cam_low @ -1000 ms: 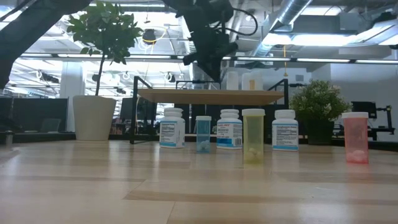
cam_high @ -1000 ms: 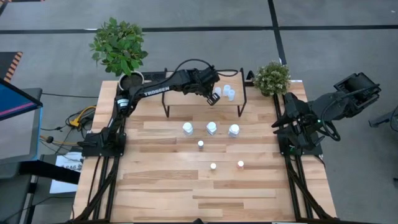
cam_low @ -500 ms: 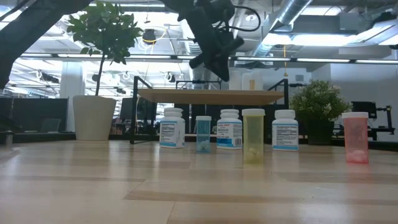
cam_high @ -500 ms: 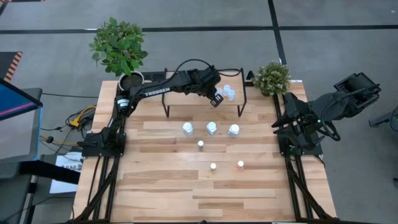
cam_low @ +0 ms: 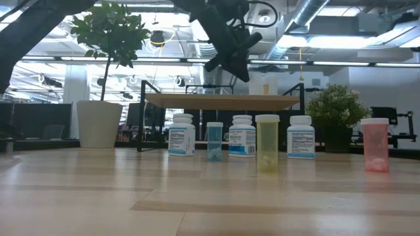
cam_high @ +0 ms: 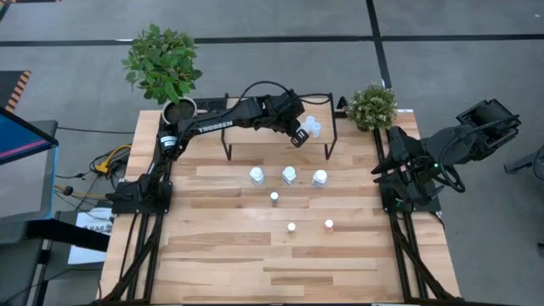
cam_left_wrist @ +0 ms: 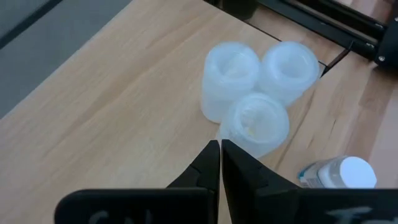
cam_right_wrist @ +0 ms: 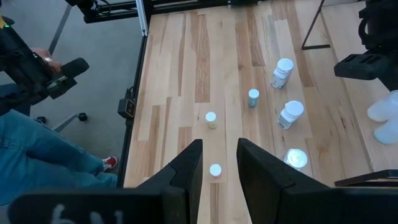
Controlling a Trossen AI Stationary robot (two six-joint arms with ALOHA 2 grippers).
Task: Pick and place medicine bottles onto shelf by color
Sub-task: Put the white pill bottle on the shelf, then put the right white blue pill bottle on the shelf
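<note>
The left pincer (cam_high: pixel 297 134) hangs over the shelf (cam_high: pixel 255 129), its two fingers pressed together with nothing between them; in the left wrist view its dark fingertips (cam_left_wrist: pixel 219 163) meet just short of a cluster of three pale-blue bottles (cam_left_wrist: pixel 255 84). Those three stand bunched and touching one another on the shelf's light-wood top, near its right end, just beside the pincer. From counter height the left arm comes down from above, and the pincer (cam_low: pixel 231 60) is clear of the shelf board.

In front of the shelf, on the counter (cam_high: pixel 221 255), three white bottles with bluish labels (cam_high: pixel 289 176) stand in a row, spaced apart. Nearer the front edge are three smaller ones: a bluish-tinted bottle (cam_low: pixel 214 141) close in front of the row's gap, a yellow-tinted bottle (cam_low: pixel 267 152), and a pink-orange bottle (cam_low: pixel 375 154) off to the right.

The right pincer (cam_right_wrist: pixel 219 163) waits well back at the counter's right edge, its fingers parted with a gap between them and nothing held, looking across the boards at the bottles.

A leafy plant in a white pot (cam_high: pixel 177 109) stands at the back-left corner, and a small bushy plant (cam_high: pixel 371 106) at the back right. A person's leg in jeans (cam_right_wrist: pixel 56 165) shows beyond the counter.
</note>
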